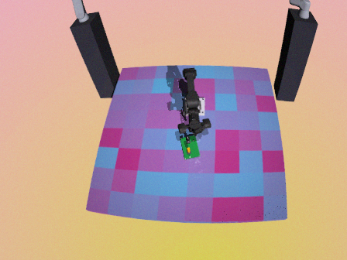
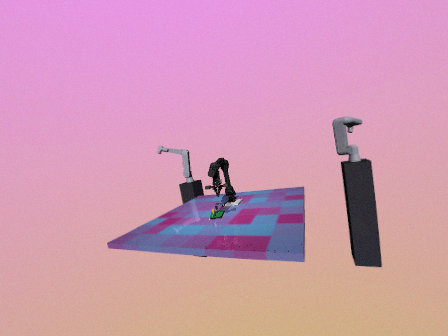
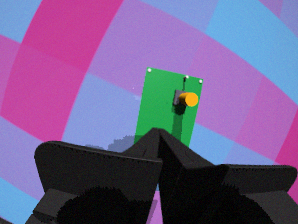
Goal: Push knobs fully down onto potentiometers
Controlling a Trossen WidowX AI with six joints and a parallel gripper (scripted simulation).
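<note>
The green circuit board point(image 1: 194, 152) point(image 2: 217, 215) point(image 3: 155, 100) stands on the table. An orange knob point(image 1: 188, 150) point(image 2: 213, 211) point(image 3: 191, 99) stands up from it, over a grey potentiometer point(image 3: 177, 97) near one edge. How far down the knob sits is not clear. Dark parts show at the board's end nearer the arm base in the top view, too small to tell apart; the second knob cannot be made out. My gripper point(image 2: 217, 194) point(image 3: 156, 133) is shut and empty, pointing down above that end of the board. In the wrist view its fingers hide the board's near part.
The arm base plate point(image 1: 201, 106) is just behind the board. The table point(image 1: 163, 183) point(image 2: 195, 227) has a patchwork top. Two dark pillars point(image 1: 94, 54) point(image 1: 296, 54) carrying grey arms stand beyond its sides.
</note>
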